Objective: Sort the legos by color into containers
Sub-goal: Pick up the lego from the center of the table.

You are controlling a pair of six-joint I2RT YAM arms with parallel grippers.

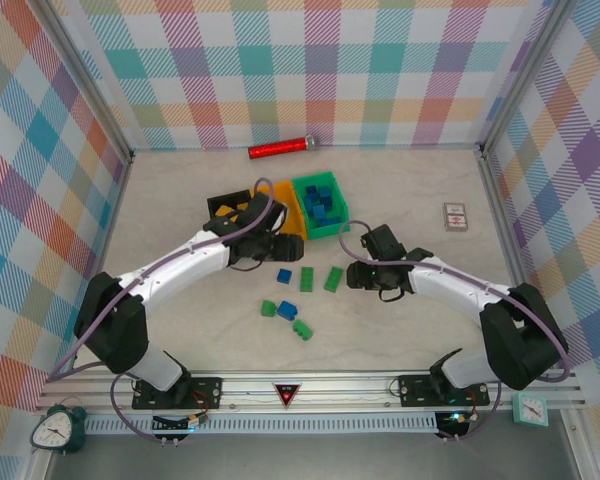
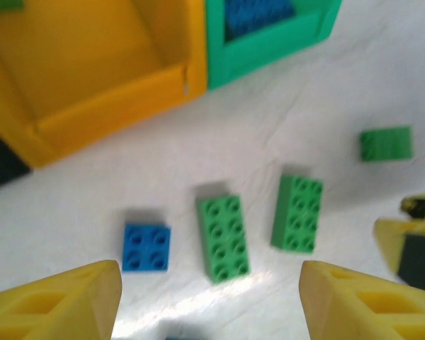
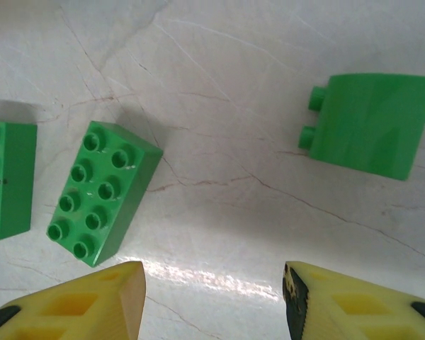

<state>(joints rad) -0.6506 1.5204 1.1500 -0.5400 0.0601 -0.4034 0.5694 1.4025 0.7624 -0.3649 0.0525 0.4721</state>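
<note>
The containers stand in a row at mid-table: the black bin (image 1: 220, 203), the yellow-orange bin (image 1: 290, 215) (image 2: 92, 85) and the green bin (image 1: 332, 222) (image 2: 269, 49), which holds blue legos (image 1: 323, 200). Loose on the table lie a blue lego (image 1: 283, 275) (image 2: 146, 247) and two long green legos (image 1: 307, 279) (image 2: 223, 237), (image 1: 334, 279) (image 2: 297, 212) (image 3: 103, 191). My left gripper (image 1: 288, 252) (image 2: 209, 297) hovers open above them, just in front of the bins, holding nothing. To the right of the green legos, my right gripper (image 1: 358, 277) (image 3: 212, 297) is open over bare table.
Nearer the front lie a green brick (image 1: 268, 309), a blue one (image 1: 286, 311) and another green one (image 1: 302, 329). A green brick on its side (image 3: 368, 124) lies ahead of the right gripper. A red cylinder (image 1: 280, 149) rests at the back wall, a small white box (image 1: 456, 216) at the right.
</note>
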